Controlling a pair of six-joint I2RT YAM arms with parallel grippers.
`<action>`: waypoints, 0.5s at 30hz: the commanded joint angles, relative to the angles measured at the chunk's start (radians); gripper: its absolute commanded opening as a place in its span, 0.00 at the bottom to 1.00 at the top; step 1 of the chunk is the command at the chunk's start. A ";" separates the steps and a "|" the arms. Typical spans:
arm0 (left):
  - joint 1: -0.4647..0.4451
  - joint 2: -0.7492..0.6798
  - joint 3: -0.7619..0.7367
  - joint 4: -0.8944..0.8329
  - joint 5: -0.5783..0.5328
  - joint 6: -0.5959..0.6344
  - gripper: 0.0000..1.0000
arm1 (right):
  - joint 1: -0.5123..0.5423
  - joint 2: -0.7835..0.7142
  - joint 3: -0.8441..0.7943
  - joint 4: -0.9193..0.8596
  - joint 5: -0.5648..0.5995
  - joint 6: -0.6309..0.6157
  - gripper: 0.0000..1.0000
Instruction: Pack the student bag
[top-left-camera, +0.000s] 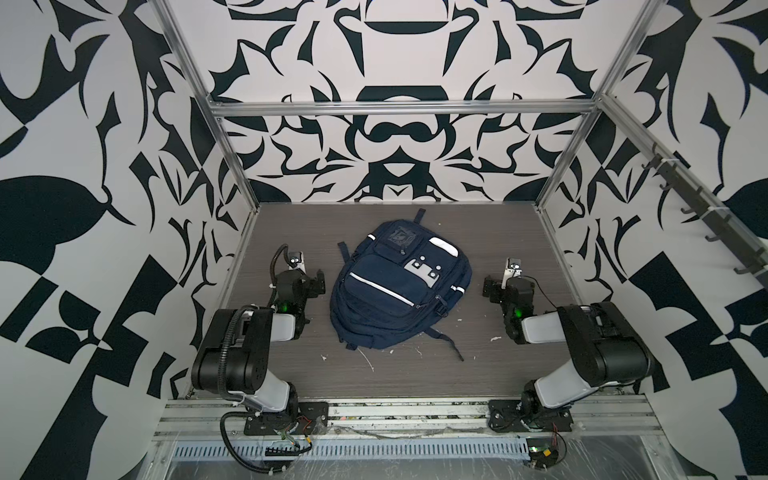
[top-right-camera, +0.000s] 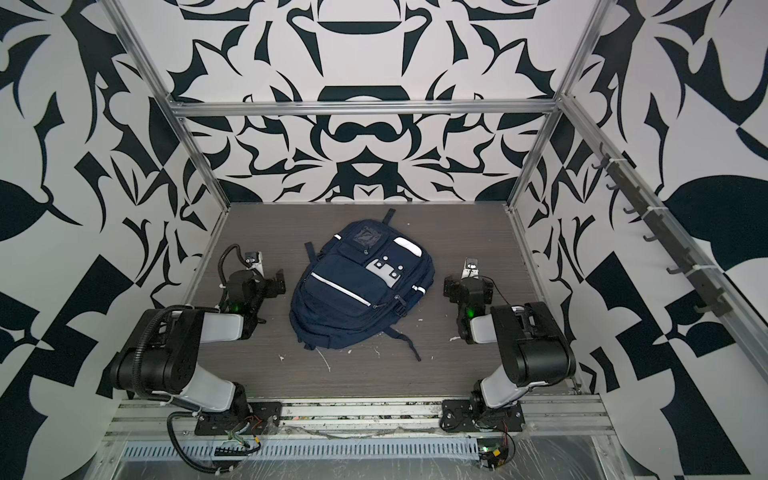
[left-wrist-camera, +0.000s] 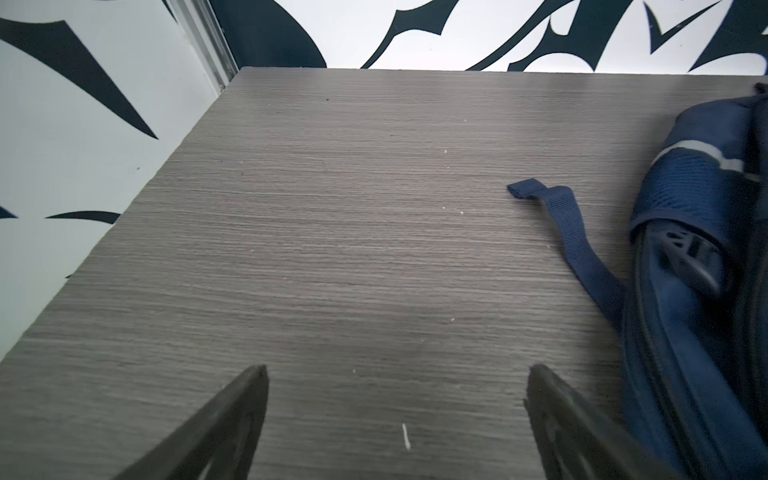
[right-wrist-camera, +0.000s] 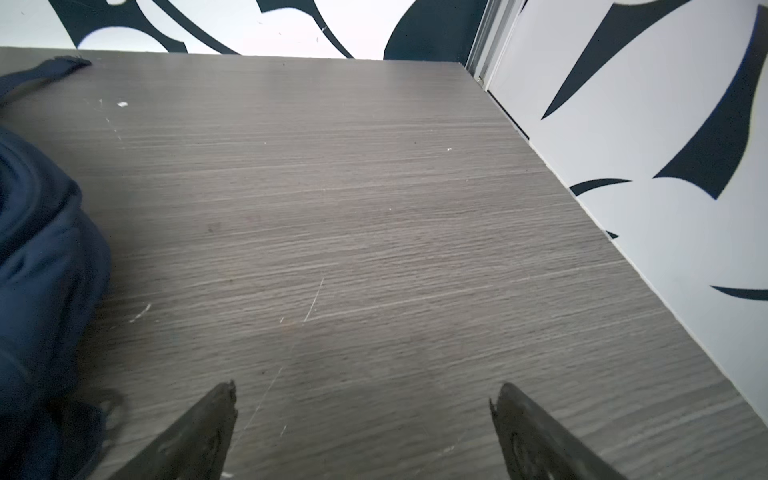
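Left gripper (left-wrist-camera: 397, 370) spread wide, empty, right gripper (right-wrist-camera: 365, 385) likewise, navy fabric student bag (top-left-camera: 390, 299), woodgrain table (top-left-camera: 498, 257)

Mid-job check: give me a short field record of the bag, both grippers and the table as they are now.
bag: large navy-blue fabric backpack, lying flat, front up, mid-table
pockets: zips look closed
left gripper: jaws open, empty, clear of bag
right gripper: jaws open, empty, clear of bag
table: grey wood-grain top, white specks
items to pack: none in view
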 joint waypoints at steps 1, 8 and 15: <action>0.004 -0.001 -0.018 0.057 0.014 -0.006 0.99 | -0.002 -0.018 0.009 0.053 -0.011 -0.008 1.00; 0.004 0.013 -0.034 0.114 0.015 0.002 0.99 | -0.002 -0.016 0.009 0.055 -0.015 -0.010 1.00; 0.004 0.015 -0.036 0.122 0.012 0.003 0.99 | -0.002 -0.010 0.034 0.015 -0.092 -0.044 1.00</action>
